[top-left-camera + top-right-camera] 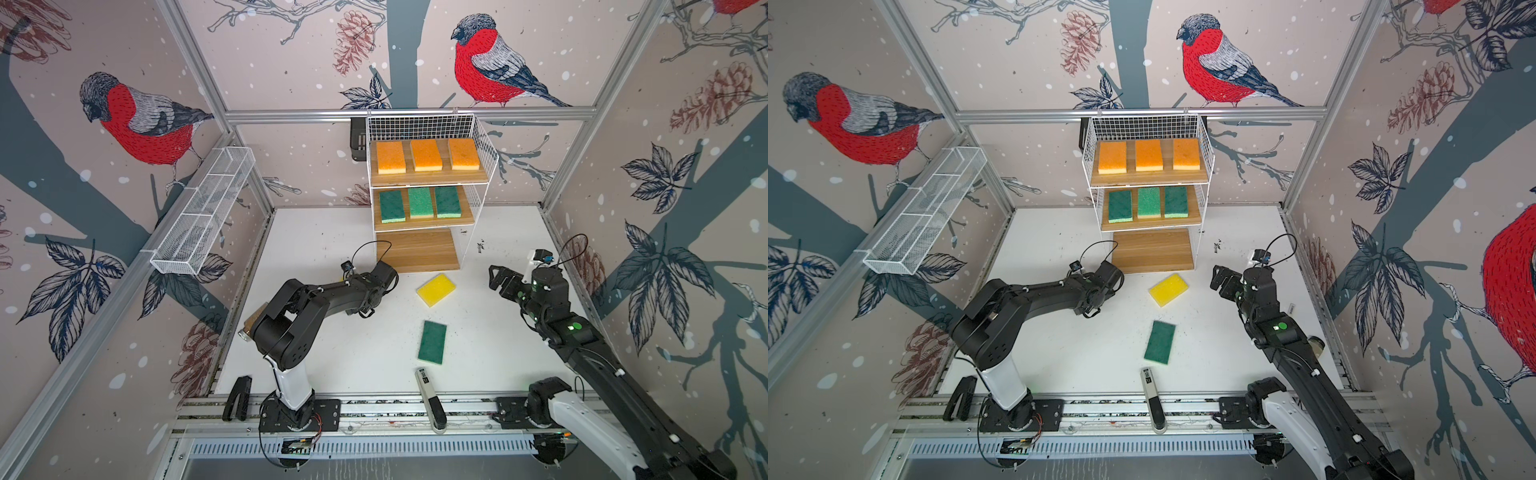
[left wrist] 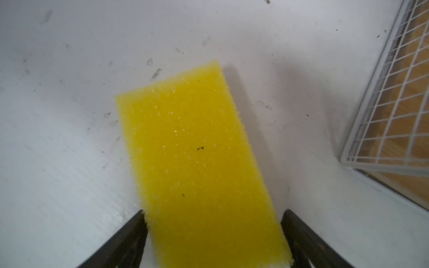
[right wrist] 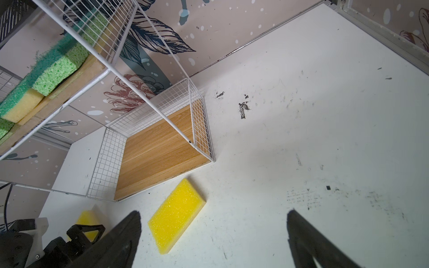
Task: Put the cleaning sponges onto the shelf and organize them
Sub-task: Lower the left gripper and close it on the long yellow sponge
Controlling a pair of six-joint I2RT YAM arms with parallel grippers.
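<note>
The shelf (image 1: 428, 179) holds three orange sponges (image 1: 426, 155) on its top board and three green sponges (image 1: 420, 202) on the middle board; its bottom board (image 1: 417, 249) is bare. A yellow sponge (image 1: 436, 289) and a green sponge (image 1: 432, 341) lie on the table. A second yellow sponge (image 2: 192, 162) sits between the fingers of my open left gripper (image 2: 214, 210). One finger touches its edge. In both top views the left gripper (image 1: 388, 272) hides it by the shelf's front left corner. My right gripper (image 1: 496, 276) hangs open and empty, right of the first yellow sponge (image 3: 176, 215).
A long white mesh trough (image 1: 203, 212) hangs on the left wall. A slim white-and-black device (image 1: 430, 399) lies at the table's front edge. A black holder (image 1: 358, 139) sits behind the shelf's left side. A black part (image 1: 237, 399) rests at the front left.
</note>
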